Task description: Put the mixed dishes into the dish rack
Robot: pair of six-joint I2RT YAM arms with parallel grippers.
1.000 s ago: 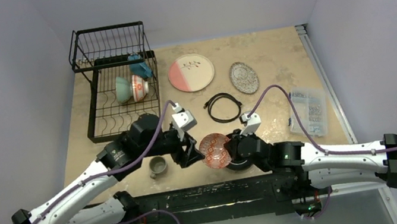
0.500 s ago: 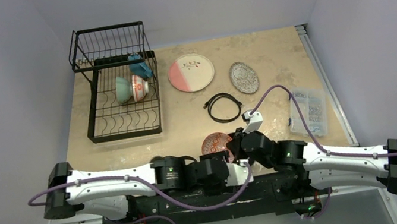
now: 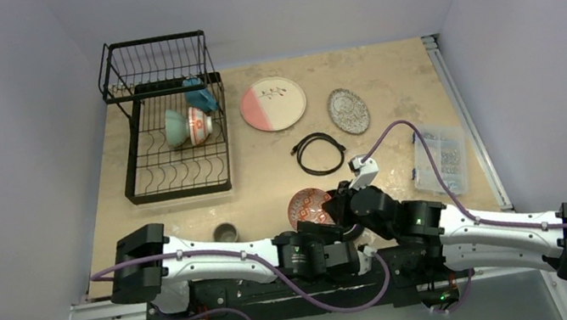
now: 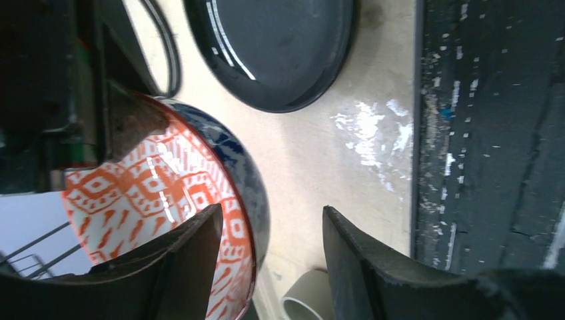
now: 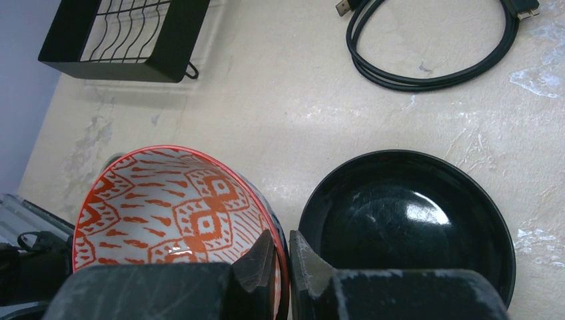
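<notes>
One red-patterned bowl (image 5: 180,213), tilted, shows at lower left of the right wrist frame, just beside the black plate (image 5: 406,220) lying on the bench (image 5: 280,87). Right fingers (image 5: 283,245) are closed tight on its rim. Left fingers (image 4: 273,217) stand apart, gripping nothing.

The right gripper (image 3: 334,209) meets the right-hand rim of the red-patterned bowl (image 3: 305,206), whose inside is tipped up toward the camera. The left arm (image 3: 210,260) lies low along the near edge, its dark wrist tucked close beneath that gripper; its fingers cannot be made out. Well left of the gripper sits the small grey cup (image 3: 225,233). Just beyond it lies the black coiled cable (image 3: 320,154), and farther beyond are the speckled grey small plate (image 3: 348,110) and the pink-and-white large plate (image 3: 273,103). The clear plastic parts box (image 3: 441,159) lies off to its right. Far beyond and to the left, the dish rack (image 3: 148,181) holds the mint-green bowl (image 3: 174,127), a second patterned bowl (image 3: 201,125) and the blue-handled mug (image 3: 200,97).
</notes>
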